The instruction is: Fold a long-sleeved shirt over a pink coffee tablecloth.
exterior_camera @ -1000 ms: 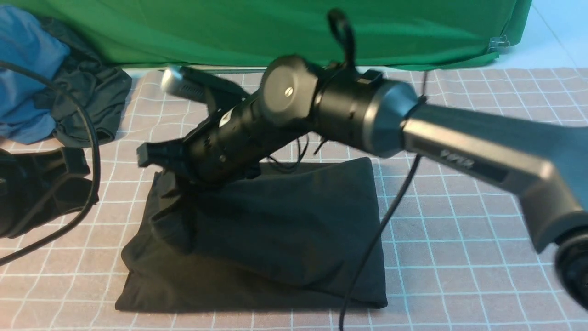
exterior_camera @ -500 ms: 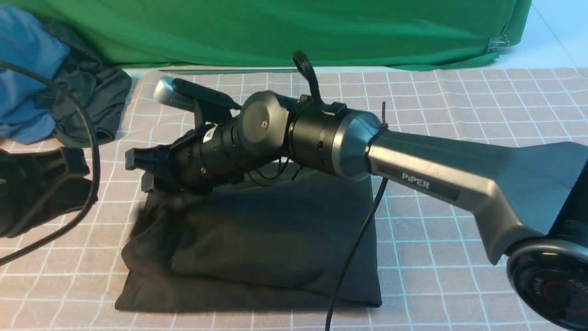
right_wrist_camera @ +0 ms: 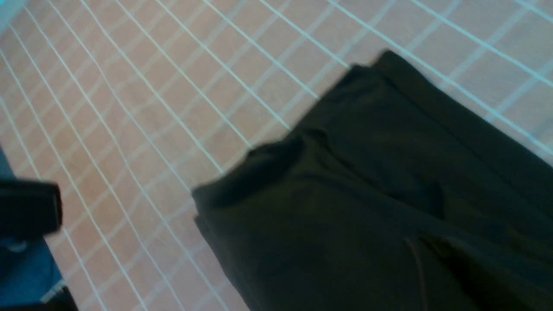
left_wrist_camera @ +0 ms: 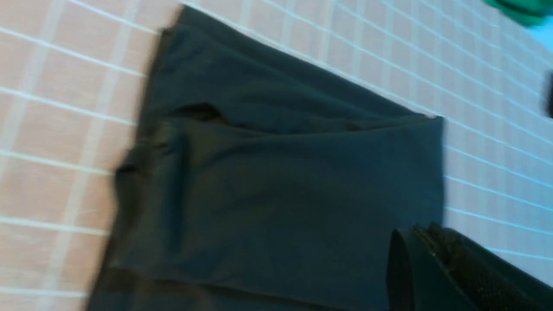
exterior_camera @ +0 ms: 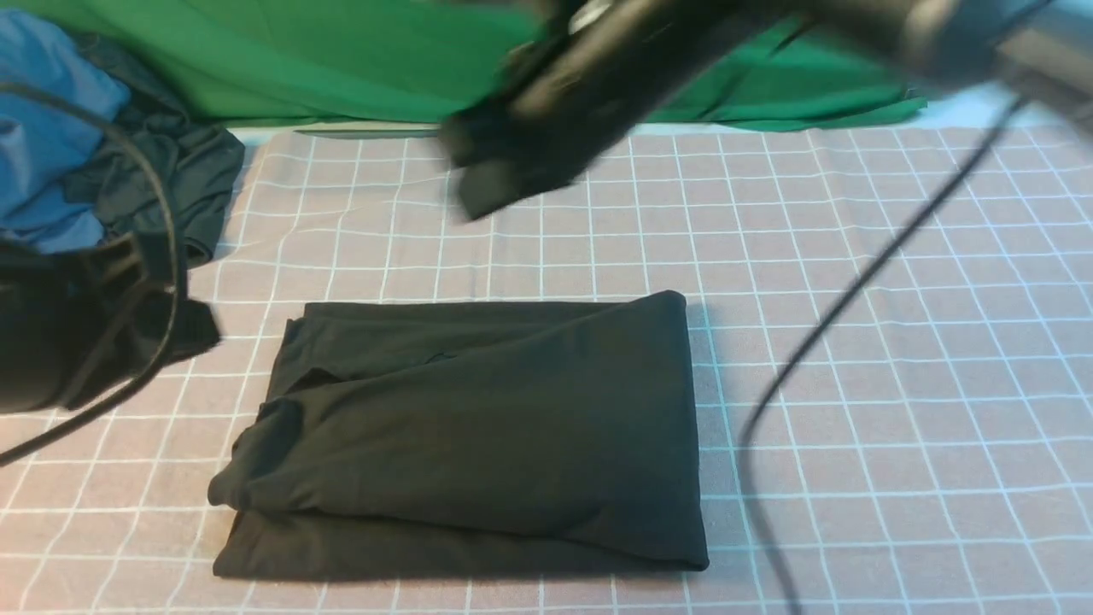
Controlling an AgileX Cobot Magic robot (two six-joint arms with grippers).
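On the pink coffee tablecloth (exterior_camera: pixel 854 384), in the front view, the long-sleeved shirt (exterior_camera: pixel 478 436) lies folded into a thick rectangle, touched by neither arm. The right gripper (exterior_camera: pixel 478 184), a motion-blurred shape raised above the cloth's far side, has its jaws closed on nothing. The left gripper (exterior_camera: pixel 184 329) sits at the left edge, closed and empty, partly cut off. A blue garment (exterior_camera: pixel 43 128) and a dark garment (exterior_camera: pixel 184 171) are heaped beside a green cloth (exterior_camera: pixel 384 60).

From the left wrist, the shirt (left_wrist_camera: pixel 281 181) fills only part of the frame; one dark fingertip (left_wrist_camera: pixel 436 272) shows at the edge.

From the right wrist, the shirt's (right_wrist_camera: pixel 367 207) layered corner is blurred; no fingers can be made out.
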